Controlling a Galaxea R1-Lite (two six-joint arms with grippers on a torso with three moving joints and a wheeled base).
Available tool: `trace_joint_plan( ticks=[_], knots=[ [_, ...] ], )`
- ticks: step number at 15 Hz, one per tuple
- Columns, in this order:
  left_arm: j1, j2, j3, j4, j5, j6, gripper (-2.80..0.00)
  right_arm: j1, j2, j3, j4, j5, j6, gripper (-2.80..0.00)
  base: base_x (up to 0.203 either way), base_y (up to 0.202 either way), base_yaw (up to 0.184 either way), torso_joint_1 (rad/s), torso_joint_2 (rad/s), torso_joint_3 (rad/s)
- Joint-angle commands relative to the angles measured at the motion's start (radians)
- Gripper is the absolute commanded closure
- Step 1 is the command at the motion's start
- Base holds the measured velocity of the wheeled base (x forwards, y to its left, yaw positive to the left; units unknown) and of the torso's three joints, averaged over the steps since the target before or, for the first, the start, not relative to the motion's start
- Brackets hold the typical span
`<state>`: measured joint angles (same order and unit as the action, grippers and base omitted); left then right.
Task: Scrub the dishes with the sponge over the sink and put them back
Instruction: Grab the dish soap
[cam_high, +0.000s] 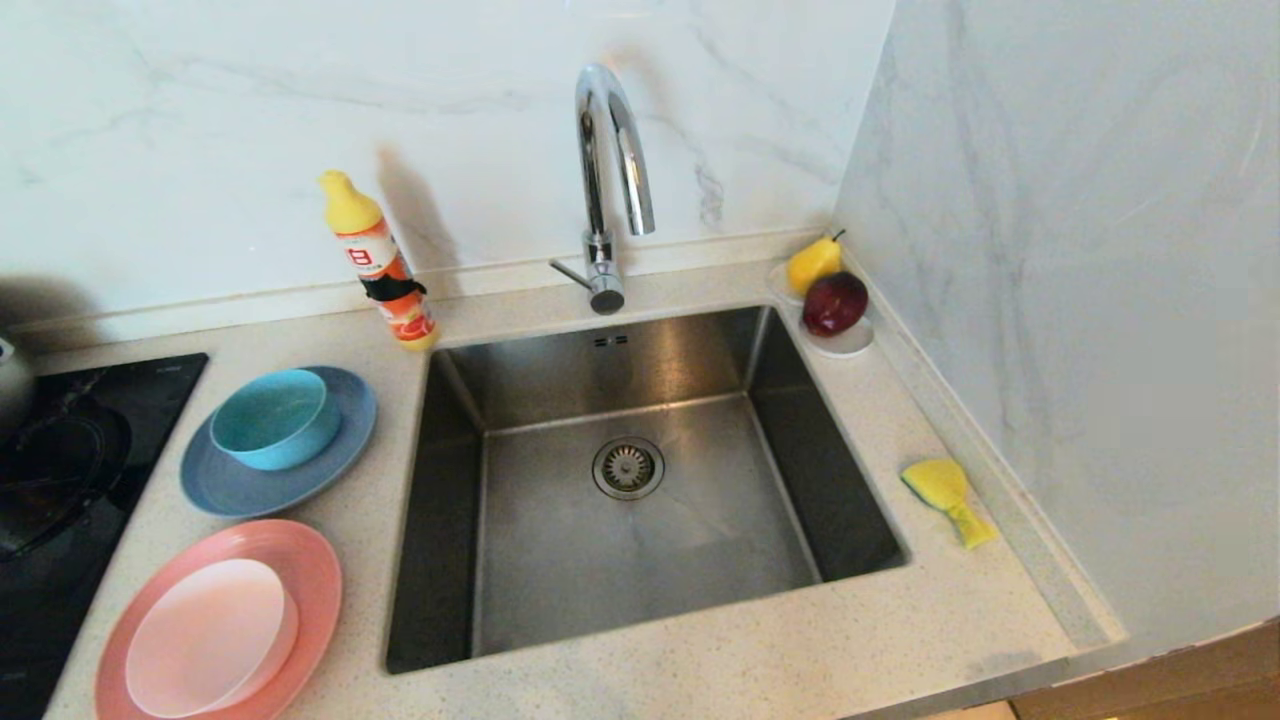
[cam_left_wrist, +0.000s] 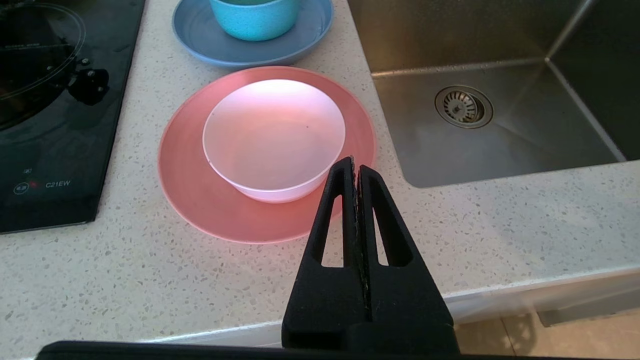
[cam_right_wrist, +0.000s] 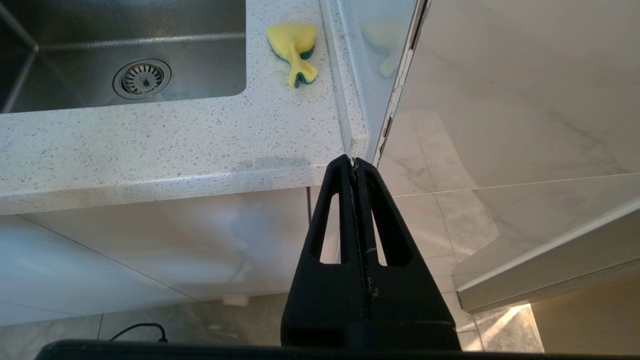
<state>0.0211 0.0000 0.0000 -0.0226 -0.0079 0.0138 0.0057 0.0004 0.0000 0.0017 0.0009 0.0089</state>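
Note:
The steel sink (cam_high: 640, 590) with its drain and chrome tap (cam_high: 610, 160) fills the middle of the counter. To its left, a teal bowl (cam_high: 272, 418) sits on a grey-blue plate (cam_high: 230, 490). Nearer the front a pale pink bowl (cam_high: 210, 635) rests on a salmon-pink plate (cam_high: 300, 560). The yellow sponge (cam_high: 948, 498) lies on the counter right of the sink. Neither arm appears in the head view. My left gripper (cam_left_wrist: 355, 162) is shut and empty, held back at the counter's front edge near the pink plate (cam_left_wrist: 200, 200). My right gripper (cam_right_wrist: 352, 161) is shut and empty, raised just past the counter's front right corner, well short of the sponge (cam_right_wrist: 294, 45).
A soap bottle (cam_high: 385, 265) stands behind the sink's left corner. A white saucer (cam_high: 845, 343) with a pear and a dark red fruit sits at the back right. A black hob (cam_high: 70, 470) lies at far left. A marble wall (cam_high: 1080, 300) closes in the right side.

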Motion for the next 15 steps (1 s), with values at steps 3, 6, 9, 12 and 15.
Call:
trace_joint_plan(
  ticks=[3,6,9,12,15],
  knots=[
    [0.0,0.002,0.017,0.0,0.0,-0.003,0.0,0.0,-0.002,0.0,0.0,0.001,0.0,0.0,0.0,0.0,0.0,0.0,0.0,0.0],
    [0.002,0.004,-0.028,0.017,0.01,0.007,0.0,0.001,-0.001,0.0,0.0,0.001,0.0,0.0,0.0,0.0,0.0,0.0,0.0,0.0],
    [0.002,0.133,-0.256,0.077,0.03,0.004,0.0,0.0,-0.002,0.0,0.0,0.001,0.0,0.0,0.0,0.0,0.0,0.0,0.0,0.0],
    [0.002,0.367,-0.427,0.076,0.031,-0.016,0.0,0.0,0.0,0.0,0.0,0.001,0.0,0.0,0.0,0.0,0.0,0.0,0.0,0.0],
    [0.002,0.657,-0.54,-0.022,0.035,-0.043,0.0,0.0,-0.002,0.0,0.0,0.001,0.0,0.0,0.0,0.0,0.0,0.0,0.0,0.0]
  ],
)
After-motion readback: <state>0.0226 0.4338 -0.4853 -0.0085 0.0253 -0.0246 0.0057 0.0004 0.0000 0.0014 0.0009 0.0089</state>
